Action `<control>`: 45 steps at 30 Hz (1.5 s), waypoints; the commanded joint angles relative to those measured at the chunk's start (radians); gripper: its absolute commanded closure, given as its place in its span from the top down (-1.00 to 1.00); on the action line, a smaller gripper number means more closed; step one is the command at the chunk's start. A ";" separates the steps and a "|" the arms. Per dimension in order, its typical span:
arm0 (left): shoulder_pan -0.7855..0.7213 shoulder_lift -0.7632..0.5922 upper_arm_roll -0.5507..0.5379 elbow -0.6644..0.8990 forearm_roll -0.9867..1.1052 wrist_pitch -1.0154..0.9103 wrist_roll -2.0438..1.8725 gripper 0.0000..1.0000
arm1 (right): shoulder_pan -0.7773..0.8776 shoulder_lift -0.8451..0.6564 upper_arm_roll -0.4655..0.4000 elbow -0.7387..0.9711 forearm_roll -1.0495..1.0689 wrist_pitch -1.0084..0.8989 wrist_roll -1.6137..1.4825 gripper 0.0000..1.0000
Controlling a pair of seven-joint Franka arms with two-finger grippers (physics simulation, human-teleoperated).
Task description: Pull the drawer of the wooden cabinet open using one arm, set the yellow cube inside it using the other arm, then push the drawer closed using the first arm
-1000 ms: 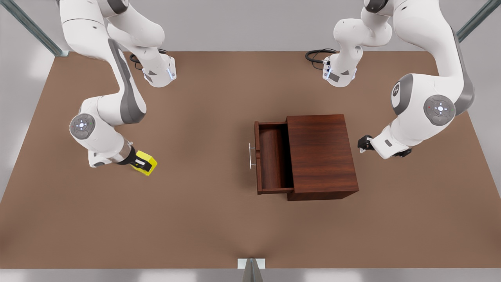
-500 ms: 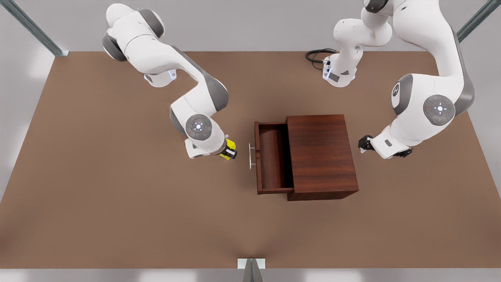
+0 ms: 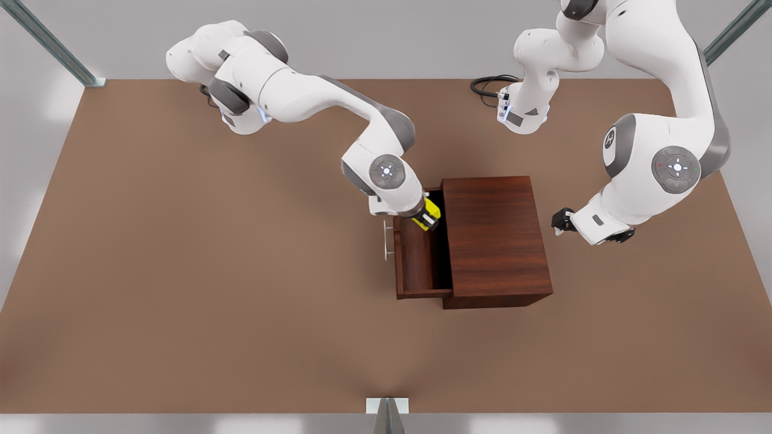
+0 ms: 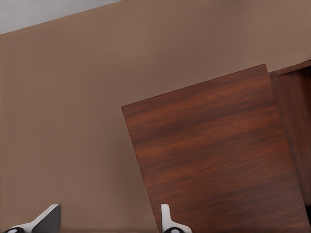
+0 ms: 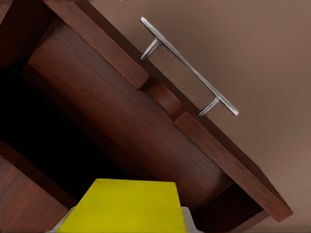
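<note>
The wooden cabinet stands right of the table's middle. Its drawer is pulled out toward the front view's left, silver handle at its front. My right gripper hangs over the far end of the open drawer, shut on the yellow cube, which is above the drawer's inside, close to the cabinet's front. My left gripper waits open behind the cabinet, on the front view's right, holding nothing.
The brown table has wide bare room on the front view's left and along the near edge. Black cables lie by the far arm base. A small metal bracket sits at the near edge.
My right gripper has carried the yellow cube from the front view's left across the table to above the open drawer. The left arm and the drawer have not moved.
</note>
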 commanded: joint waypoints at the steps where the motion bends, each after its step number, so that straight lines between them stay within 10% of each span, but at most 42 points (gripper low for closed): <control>1: -0.001 0.000 -0.001 0.007 0.001 0.000 -0.002 1.00 | 0.004 0.000 -0.005 0.002 -0.001 0.039 0.386 0.10; 11: -0.116 0.073 -0.001 0.124 0.048 -0.039 -0.174 1.00 | 0.001 -0.003 -0.030 -0.006 -0.010 0.029 0.378 0.15; 12: -0.122 0.078 -0.001 0.138 0.048 -0.059 -0.178 1.00 | 0.001 -0.003 -0.028 -0.006 -0.010 0.030 0.383 1.00; 18: -0.163 0.078 -0.002 0.153 0.045 -0.086 -0.287 1.00 | -0.054 -0.057 -0.067 -0.001 -0.012 -0.132 0.334 1.00; 23: -0.281 0.147 -0.001 0.222 0.047 -0.086 -0.594 1.00 | -0.683 -0.316 -0.048 -0.023 -0.096 -0.634 -0.779 1.00; 27: -0.383 0.296 0.001 0.372 0.048 -0.083 -0.859 1.00 | -0.849 -0.512 -0.058 -0.591 -0.139 -0.117 -1.469 1.00; 29: -0.442 0.362 0.004 0.428 0.062 -0.074 -0.967 1.00 | -0.739 -0.561 -0.194 -0.655 -0.134 -0.126 -1.642 1.00; 31: -0.573 0.420 0.004 0.440 0.136 -0.028 -1.117 1.00 | -0.454 -0.586 -0.550 -0.684 -0.064 -0.128 -1.758 1.00; 45: -0.755 0.704 0.030 0.547 0.176 0.357 -1.403 1.00 | -0.447 -0.574 -0.559 -0.622 -0.059 -0.243 -1.723 1.00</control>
